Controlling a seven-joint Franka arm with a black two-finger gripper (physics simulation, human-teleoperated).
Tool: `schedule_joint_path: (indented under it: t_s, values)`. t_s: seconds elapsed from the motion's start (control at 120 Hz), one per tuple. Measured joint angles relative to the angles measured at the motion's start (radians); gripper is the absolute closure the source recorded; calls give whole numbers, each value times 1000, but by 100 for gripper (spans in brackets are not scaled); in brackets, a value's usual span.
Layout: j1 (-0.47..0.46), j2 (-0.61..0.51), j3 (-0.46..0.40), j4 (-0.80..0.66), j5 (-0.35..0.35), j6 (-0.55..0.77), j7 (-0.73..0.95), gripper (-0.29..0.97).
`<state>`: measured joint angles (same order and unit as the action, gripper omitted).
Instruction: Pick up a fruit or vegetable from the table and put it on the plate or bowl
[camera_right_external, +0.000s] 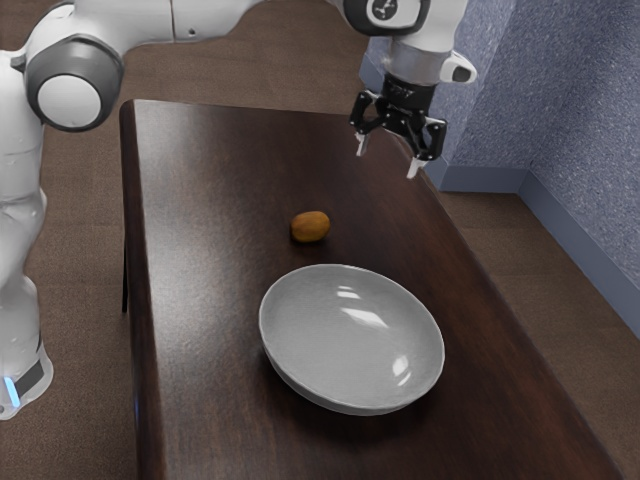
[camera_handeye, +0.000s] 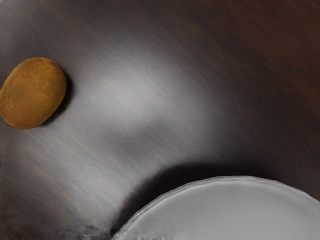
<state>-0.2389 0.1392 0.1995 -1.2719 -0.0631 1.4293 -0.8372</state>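
The pincer hangs released above the dark table, its two fingers spread and nothing between them. The kiwi lies on the bare wood well below the pincer and off to its side, toward the exterior view's left and nearer that camera. The grey bowl sits farther from the pincer on that same side, just past the fruit. Kiwi and bowl are near each other but apart, with a strip of table between them. The fruit looks small and light, probably firm with a little give, and its matt brown skin should offer the pads decent friction. Its egg shape is the catch: it may roll or squirt out if pinched near an end. The better hold is likely across the short axis at the widest part of its middle, fingers straddling it from above and closing gently so the flesh is not bruised. The exterior view gives the pincer's height over the table, the spread of its fingers and the whole shallow bowl, sitting empty. The wrist view gives the close detail: the kiwi with its speckled skin and the shadow under one flank, its long axis tilted against the wood grain, and the bowl's faintly wavy rim.
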Motion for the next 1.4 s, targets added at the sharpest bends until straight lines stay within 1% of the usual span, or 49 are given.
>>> schedule_joint_path:
  t_s: [0.133,0.208,0.333,0.408,0.483,0.517,0.575,0.6,0.65,0.692,0.733,0.792,0.833,0.9,0.95,1.033,1.183,1.4]
  values:
    - [18,3,7,1,-13,-27,-319,0]
    - [36,3,11,1,-50,-36,-455,0]
    - [55,-15,12,-13,-95,-48,-620,0]
    - [67,-12,22,-31,-118,-53,-641,0]
    - [75,-26,25,-68,-127,-56,-610,0]
    - [56,-95,25,-170,-114,-35,-595,0]
    - [14,-267,22,-441,-82,49,-570,0]
    - [-1,-322,20,-527,-70,85,-560,0]
    - [-38,-394,19,-638,-20,149,-539,1]
    - [-55,-423,22,-692,29,199,-512,1]
    - [-58,-440,24,-718,84,244,-478,1]
    - [-23,-446,25,-735,146,305,-411,1]
    - [-13,-448,24,-742,174,344,-355,1]
    - [-27,-438,23,-749,201,392,-274,0]
    - [-35,-434,25,-778,214,420,-218,0]
    - [-29,-434,53,-846,228,481,-111,0]
    - [-15,-436,86,-872,236,556,70,0]
    - [-14,-468,188,-932,247,614,282,0]
